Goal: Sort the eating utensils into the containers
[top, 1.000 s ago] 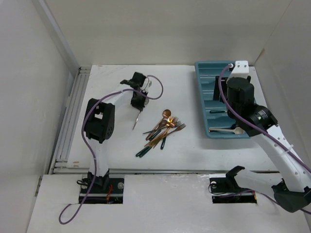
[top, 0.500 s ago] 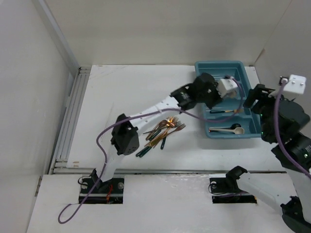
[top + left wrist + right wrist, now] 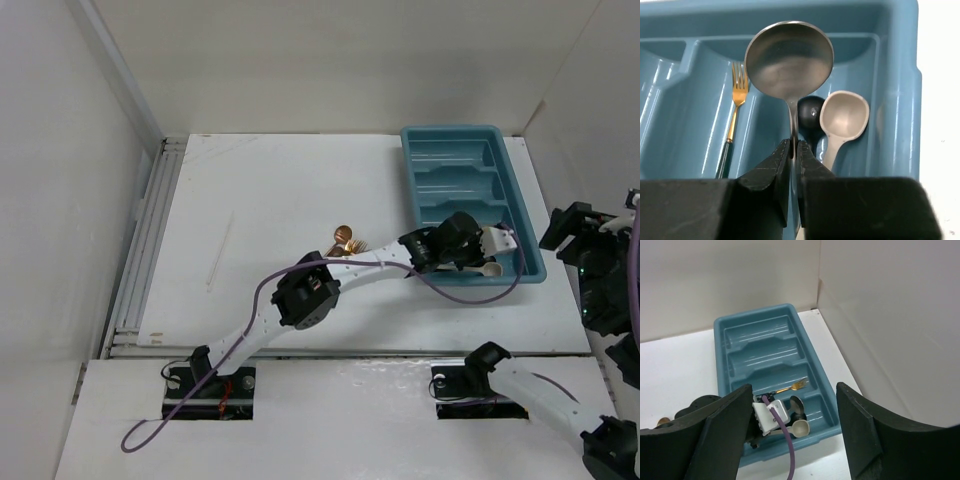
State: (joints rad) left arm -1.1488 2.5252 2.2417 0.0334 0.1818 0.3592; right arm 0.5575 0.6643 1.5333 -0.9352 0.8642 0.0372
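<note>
**Mia:** Top external view, what was on the white table?

**Sam:** A blue tray with long slots sat at the right side. The left arm reached all the way across to it, because the tray was far from its own side.

**Mia:** And the other arm?

**Sam:** The right gripper hung to the right of the tray. Its fingers were spread wide and held nothing. I think it kept out of the way.

**Mia:** What did the left gripper do?

**Sam:** It was pinched tight on the thin neck of a big spoon, over the nearest slot. A white spoon and a dark spoon lay there, so spoons go together, I guess. A fork lay in the next slot.

**Mia:** Any left?

**Sam:** Yes, a small pile on the table, half hidden behind the arm.
</note>
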